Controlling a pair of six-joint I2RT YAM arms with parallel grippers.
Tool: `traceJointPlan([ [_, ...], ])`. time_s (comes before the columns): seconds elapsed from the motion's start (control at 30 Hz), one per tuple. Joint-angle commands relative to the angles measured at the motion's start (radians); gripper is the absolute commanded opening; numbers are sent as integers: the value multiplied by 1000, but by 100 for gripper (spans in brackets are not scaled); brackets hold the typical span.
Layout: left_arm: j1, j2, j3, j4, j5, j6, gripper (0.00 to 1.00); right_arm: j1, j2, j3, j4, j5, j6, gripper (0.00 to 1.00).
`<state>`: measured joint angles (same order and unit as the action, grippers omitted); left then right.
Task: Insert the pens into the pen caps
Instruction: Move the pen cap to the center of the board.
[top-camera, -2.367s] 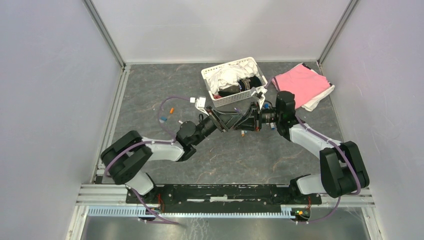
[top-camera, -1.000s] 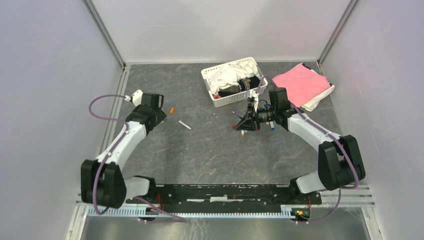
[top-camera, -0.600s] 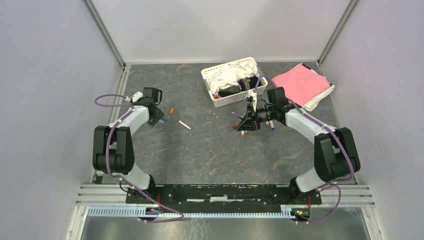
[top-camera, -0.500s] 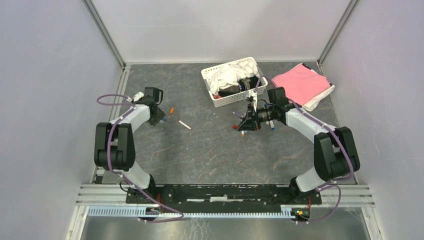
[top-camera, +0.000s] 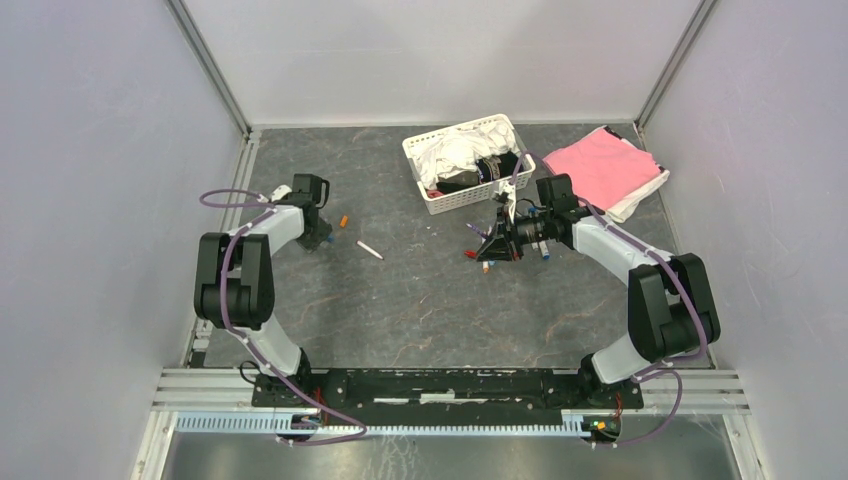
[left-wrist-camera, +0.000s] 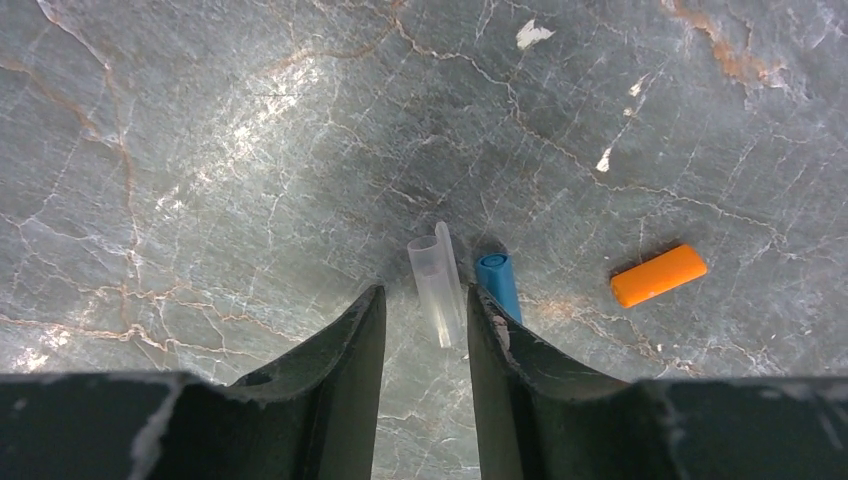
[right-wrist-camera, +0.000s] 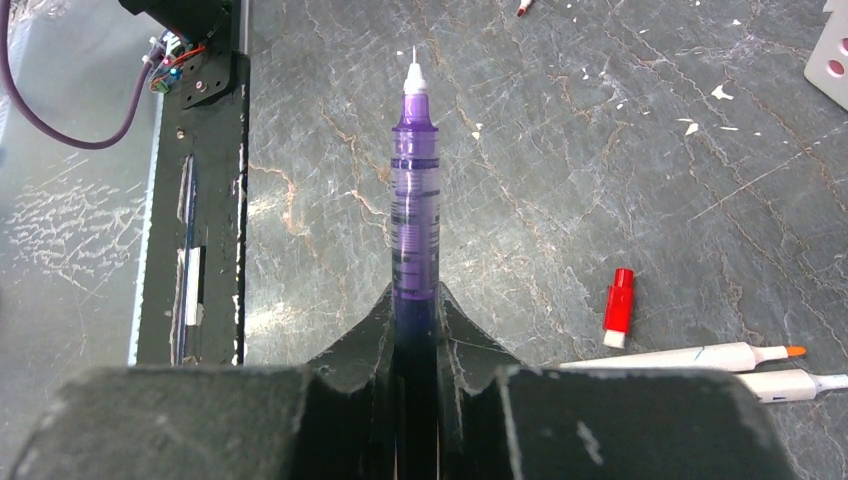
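Note:
In the left wrist view a clear pen cap (left-wrist-camera: 436, 285) lies on the table between the tips of my left gripper (left-wrist-camera: 424, 292), which is open and low over it. A blue cap (left-wrist-camera: 499, 283) lies just outside the right finger. An orange cap (left-wrist-camera: 658, 275) sits further right. My right gripper (right-wrist-camera: 415, 292) is shut on a purple pen (right-wrist-camera: 414, 200) with its bare tip pointing away from the jaws. A red cap (right-wrist-camera: 619, 306) and two white pens (right-wrist-camera: 690, 357) lie on the table beside it. One more pen (top-camera: 369, 250) lies mid-table, between the arms.
A white basket (top-camera: 510, 133) holding white and dark cloths stands at the back, close behind the right gripper (top-camera: 487, 243). A pink cloth (top-camera: 603, 170) lies at the back right. The left gripper (top-camera: 318, 238) is near the left wall rail.
The left arm left the right gripper at the middle, swung to the far left and came down over the caps. The right arm stayed put with the purple pen.

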<state>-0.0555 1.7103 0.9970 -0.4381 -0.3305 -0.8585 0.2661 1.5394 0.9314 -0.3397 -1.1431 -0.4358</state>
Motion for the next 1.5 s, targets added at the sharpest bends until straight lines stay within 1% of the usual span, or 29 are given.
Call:
traceJointPlan([
  [0.0,5,16,34,29,-2,-42,42,-6,2,35,-7,-30,-21,0],
  [0.17,5,26,31,18,-8,-36,40,-5,1,35,-7,-35,-23,0],
  [0.37,6,21,15,-20,-17,-12,32,-7,-4,35,-9,-46,-23,0],
  [0.53,6,9,-16,-48,-22,5,22,-7,-16,34,-9,-54,-24,0],
  [0.63,4,-8,-34,-60,-14,13,19,-6,-23,29,-4,-62,-23,0],
  [0.83,2,-92,-91,-71,42,40,13,0,-27,12,4,-93,-33,0],
  [0.97,2,-184,-153,-56,103,61,7,39,-59,23,-70,-102,-168,0],
  [1.17,-9,-312,-236,-48,156,89,2,65,-96,17,-59,-99,-173,0],
  [1.33,-66,-356,-255,-45,196,156,2,65,-121,11,-47,-100,-164,0],
  [1.47,-185,-330,-241,-74,138,181,2,65,-137,7,-42,-98,-158,0],
])
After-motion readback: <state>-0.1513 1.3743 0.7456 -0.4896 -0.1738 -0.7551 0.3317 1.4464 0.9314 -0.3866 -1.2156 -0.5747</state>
